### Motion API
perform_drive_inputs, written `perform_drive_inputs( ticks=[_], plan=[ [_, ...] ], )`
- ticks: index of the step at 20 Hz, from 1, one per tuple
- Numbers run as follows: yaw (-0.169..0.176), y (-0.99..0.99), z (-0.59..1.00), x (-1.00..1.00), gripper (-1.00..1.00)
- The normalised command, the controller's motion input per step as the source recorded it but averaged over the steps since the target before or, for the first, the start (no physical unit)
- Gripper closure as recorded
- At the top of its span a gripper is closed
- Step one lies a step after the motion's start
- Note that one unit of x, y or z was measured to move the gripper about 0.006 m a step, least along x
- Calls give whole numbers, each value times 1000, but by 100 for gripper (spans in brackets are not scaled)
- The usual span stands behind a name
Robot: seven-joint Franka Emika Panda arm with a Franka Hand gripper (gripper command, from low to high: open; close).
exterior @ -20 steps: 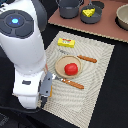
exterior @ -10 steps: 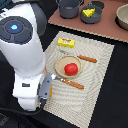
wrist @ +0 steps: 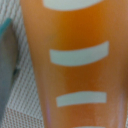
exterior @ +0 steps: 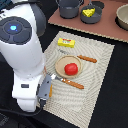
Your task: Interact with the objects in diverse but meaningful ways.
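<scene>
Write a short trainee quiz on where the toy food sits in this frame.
1. True or false: the red tomato lies in the wooden bowl.
2. The yellow cheese wedge sits: A in the wooden bowl, B in a dark pot, C beside the red tomato.
3. Fill in: the orange object filling the wrist view has ___ stripes.
Key: 1 true; 2 B; 3 white.

Black table (exterior: pixel 112 95): striped mat (exterior: pixel 95 70), brown board (exterior: pixel 107 25).
</scene>
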Motion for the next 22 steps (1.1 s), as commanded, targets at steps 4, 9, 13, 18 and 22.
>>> perform_drive_inputs(
  ticks=[4,9,13,18,22],
  plan=[
    [19,-100,-57,56,100],
    [6,70,618,-95,100],
    [-3,292,962,-379,100],
    [0,529,835,-417,100],
    [8,699,638,-466,100]
  ],
)
